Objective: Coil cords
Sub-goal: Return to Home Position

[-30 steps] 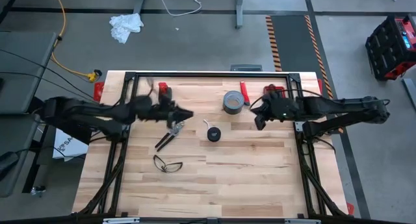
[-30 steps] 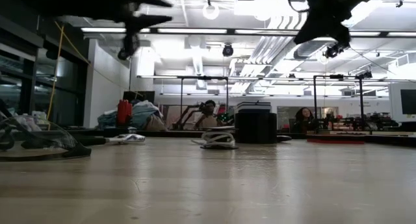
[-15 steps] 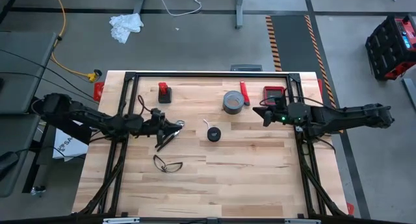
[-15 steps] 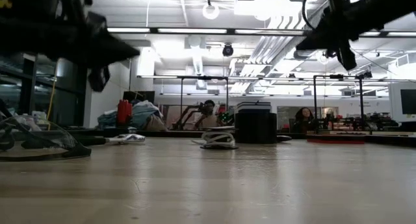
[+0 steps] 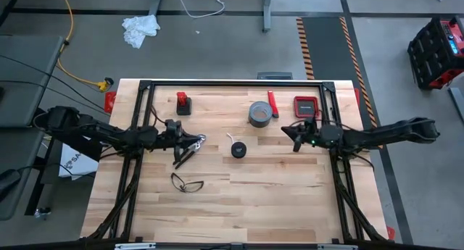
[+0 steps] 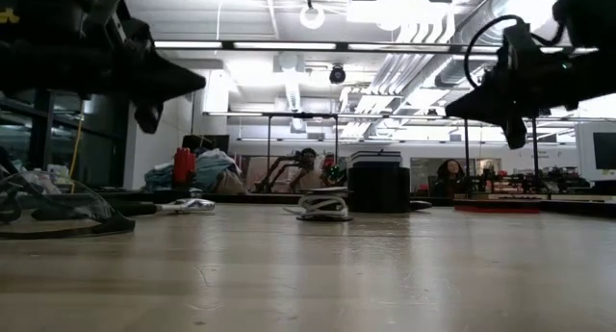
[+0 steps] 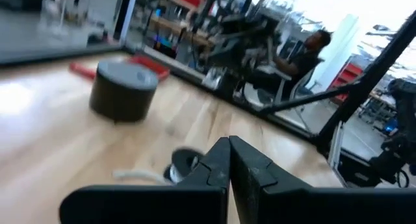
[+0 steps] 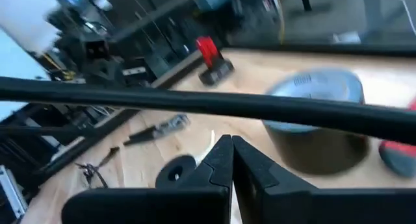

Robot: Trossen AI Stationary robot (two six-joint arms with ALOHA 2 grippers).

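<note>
Since the cord (image 5: pixel 232 139) now sits wound on its black spool (image 5: pixel 237 149), just toward 12 o'clock from the middle of the surface (image 5: pixel 275 199), I judge the job here to be backing both arms out to rest. A short white tail sticks out of the spool toward 11 o'clock. The grey tape roll (image 5: pixel 260 113) stands at the spool's 1 o'clock.

The left gripper (image 5: pixel 190 138) hangs at the spool's 9 o'clock, over the head of the pliers (image 5: pixel 183 157), clenched on nothing. The right gripper (image 5: pixel 294 135) is at the spool's 3 o'clock, well apart from it, likewise clenched and empty.

To do this well, I would keep both pairs of fingers together and draw each arm straight outward, staying high above the surface. The left needs the most care, since dipping there could knock the pliers. Nothing should sweep near the loose tail.
</note>
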